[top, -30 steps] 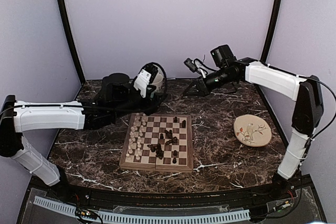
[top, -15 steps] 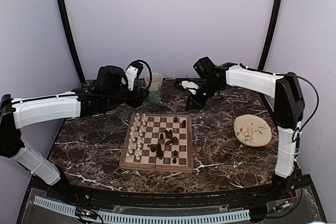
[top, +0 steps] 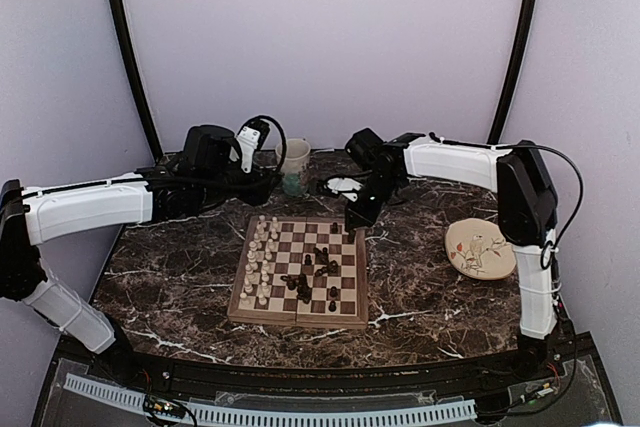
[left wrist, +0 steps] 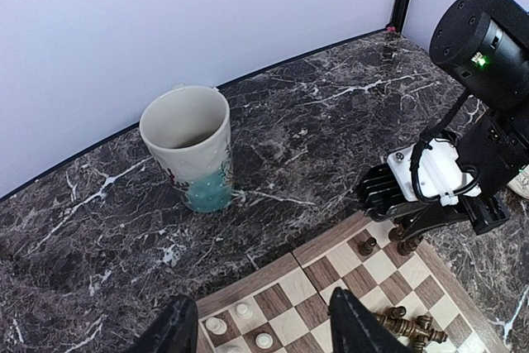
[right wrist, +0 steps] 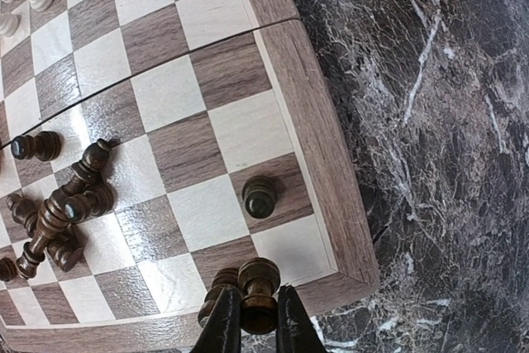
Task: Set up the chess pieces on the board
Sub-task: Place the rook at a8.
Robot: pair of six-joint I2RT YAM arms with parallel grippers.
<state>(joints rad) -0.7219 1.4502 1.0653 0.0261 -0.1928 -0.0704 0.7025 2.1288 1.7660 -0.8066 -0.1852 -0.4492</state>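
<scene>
- The dark piece [right wrist: 259, 274] in hand sits clenched between the fingers of the right pincer [right wrist: 258, 310], low over the far right corner of the board [right wrist: 322, 163]. Whether its base touches the wood cannot be told.
- The step looks like placing this piece on a back-row square by that corner. The corner square is bare, and one standing dark piece [right wrist: 259, 196] is on the square beside it.
- The next move likely calls for a straight, gentle descent onto the chosen square, then a clean release without tipping the piece or its neighbour.
- Toward the board's middle lies a heap of dark pieces [right wrist: 62, 208], most of them toppled. By the look of it, much of the dark side remains to be sorted.
- Along the board's left side the white pieces [top: 262, 262] stand in rows, seemingly set.
- The left pincer [left wrist: 263, 313] hangs released and empty just beyond the board's far left edge.
- A cup [left wrist: 188, 148] stands on the tabletop [top: 420, 297] past the board's far edge, between the two arms and close enough to be knocked.
- A plate [top: 481, 249] lies well apart to the board's right, out of the way.
</scene>
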